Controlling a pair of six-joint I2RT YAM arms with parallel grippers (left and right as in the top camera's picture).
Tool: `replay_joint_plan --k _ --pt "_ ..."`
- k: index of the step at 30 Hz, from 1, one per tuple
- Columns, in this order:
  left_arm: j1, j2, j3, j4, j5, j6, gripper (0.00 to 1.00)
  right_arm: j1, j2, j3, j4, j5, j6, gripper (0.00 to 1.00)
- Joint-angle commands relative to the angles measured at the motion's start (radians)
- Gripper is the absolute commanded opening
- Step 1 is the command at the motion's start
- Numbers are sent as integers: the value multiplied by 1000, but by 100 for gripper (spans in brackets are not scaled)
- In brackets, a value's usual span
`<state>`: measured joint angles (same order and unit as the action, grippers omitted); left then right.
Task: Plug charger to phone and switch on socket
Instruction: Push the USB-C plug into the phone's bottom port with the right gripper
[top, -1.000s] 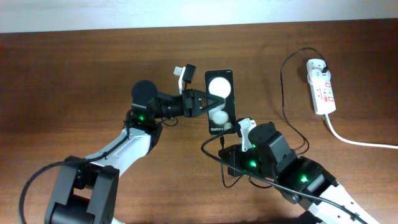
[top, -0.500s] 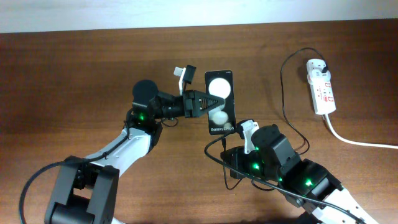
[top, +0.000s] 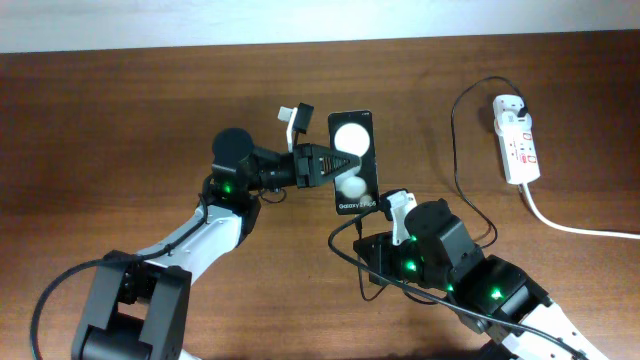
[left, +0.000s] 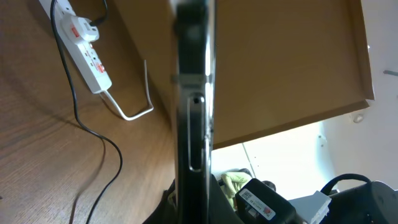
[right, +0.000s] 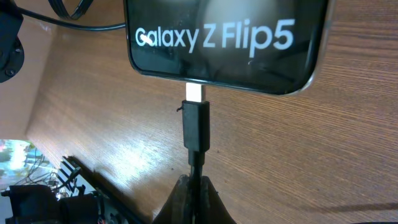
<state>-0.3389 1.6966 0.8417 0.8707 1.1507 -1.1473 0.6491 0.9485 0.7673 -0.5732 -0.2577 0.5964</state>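
Charger (right: 197, 127) connector sits at the port of the phone (right: 224, 43), mid-worktop (top: 150, 100), with its metal tip mostly exposed, so plugging appears barely begun. Left pincer (top: 335, 166) pinches the phone; right pincer (right: 196, 186) pinches the charger. Socket (top: 518, 138), near the far right corner, awaits switching.

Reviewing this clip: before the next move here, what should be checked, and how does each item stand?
1. Left pincer clamps the phone: ok.
2. Right pincer grips the charger connector: ok.
3. Connector lined up with the phone's bottom port: ok.
4. Connector fully seated: not ok, bare metal tip shows.
5. Charger cable runs to the socket: ok.
6. Socket switch on: cannot tell.
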Motion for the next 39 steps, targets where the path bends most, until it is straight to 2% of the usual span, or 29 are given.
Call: replay_joint_plan --k 1,10,17,20,27,28,31,35,39 --pt "-1 -7 11 6 40 20 0 5 -11 -1 5 53 -13 4" --pt "-1 -7 11 6 40 20 0 5 -11 -1 6 79 -13 4" --pt "-33 -7 11 6 51 19 0 5 13 -1 138 103 -17 4" --pt "-34 -7 11 6 130 20 0 5 24 2 176 124 -103 4" --pt "-33 -7 11 6 230 95 0 3 13 67 139 138 -148 4" --pt "-33 -7 11 6 230 117 0 3 0 70 136 138 -147 6" --pt "-33 -7 11 6 229 121 0 3 -11 70 132 138 -147 25" --pt "-33 -7 11 6 189 119 0 5 -11 69 96 113 -144 27" --pt "-34 -7 11 6 108 87 0 5 16 69 -32 82 -143 34"
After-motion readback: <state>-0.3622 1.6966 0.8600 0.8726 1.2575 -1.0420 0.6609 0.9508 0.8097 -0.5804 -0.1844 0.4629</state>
